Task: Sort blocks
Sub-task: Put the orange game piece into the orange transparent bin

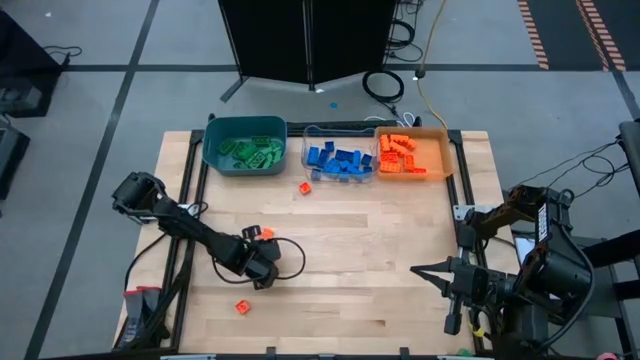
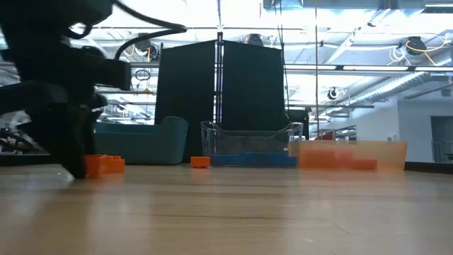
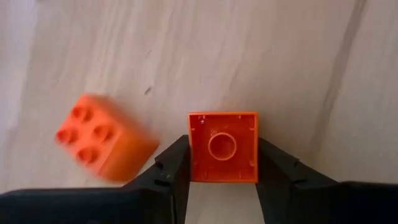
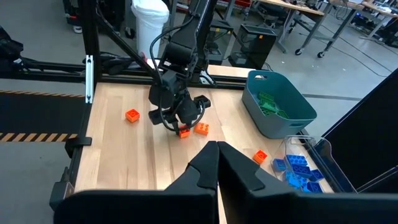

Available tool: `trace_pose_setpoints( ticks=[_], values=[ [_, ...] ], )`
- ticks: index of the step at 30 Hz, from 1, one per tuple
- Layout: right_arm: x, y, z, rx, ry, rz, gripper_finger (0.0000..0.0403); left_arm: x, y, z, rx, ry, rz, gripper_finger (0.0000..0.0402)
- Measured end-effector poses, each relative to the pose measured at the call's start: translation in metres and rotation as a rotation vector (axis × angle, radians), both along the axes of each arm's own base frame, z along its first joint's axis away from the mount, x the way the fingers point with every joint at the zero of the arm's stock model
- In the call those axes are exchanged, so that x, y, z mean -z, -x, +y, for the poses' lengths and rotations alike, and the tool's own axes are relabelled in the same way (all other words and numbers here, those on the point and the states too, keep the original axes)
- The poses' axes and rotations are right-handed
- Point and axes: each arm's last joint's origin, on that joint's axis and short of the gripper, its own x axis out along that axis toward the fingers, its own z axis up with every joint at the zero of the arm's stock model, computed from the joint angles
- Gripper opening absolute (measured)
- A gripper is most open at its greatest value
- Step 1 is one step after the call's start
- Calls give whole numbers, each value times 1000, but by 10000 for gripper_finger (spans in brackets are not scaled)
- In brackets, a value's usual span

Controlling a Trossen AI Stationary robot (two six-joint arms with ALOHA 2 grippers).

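Observation:
My left gripper (image 3: 222, 180) points steeply down at the table's near left (image 1: 258, 248), its two fingers closed against an orange-red block (image 3: 222, 147) whose hollow underside faces the wrist camera. A second orange-red block (image 3: 102, 138) lies studs-up close beside it. Two more loose orange-red blocks (image 1: 241, 306) (image 1: 305, 187) lie on the wood. Green, blue and orange-red blocks fill the teal bin (image 1: 245, 145), clear bin (image 1: 338, 158) and orange bin (image 1: 412, 155). My right gripper (image 1: 425, 270) hangs shut above the table's near right. My left gripper pinches the orange-red block by two opposite side walls (image 3: 191, 149), one finger (image 3: 174, 168) on each. The fingers come from above, slanting down. The block lies on the tabletop, its open underside turned up.
The three bins stand in a row along the far edge. Bare wood lies between them and the arms. A black cable (image 1: 290, 255) loops beside the left gripper. A dark panel (image 2: 219, 99) stands behind the table.

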Motion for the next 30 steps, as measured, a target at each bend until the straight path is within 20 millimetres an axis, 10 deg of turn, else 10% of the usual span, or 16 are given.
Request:
trace_pose_setpoints(
  ticks=[11, 20, 30],
  values=[
    [0, 0, 0, 0, -4, -3, 0, -68, -65, 13, -225, 6, -374, 130],
    [0, 0, 0, 2, -3, -5, 0, -129, -132, 117, -365, -74, -874, 130],
    [0, 0, 0, -1, 8, 0, 0, -162, -205, 223, -380, -129, -985, 130]
  ],
)
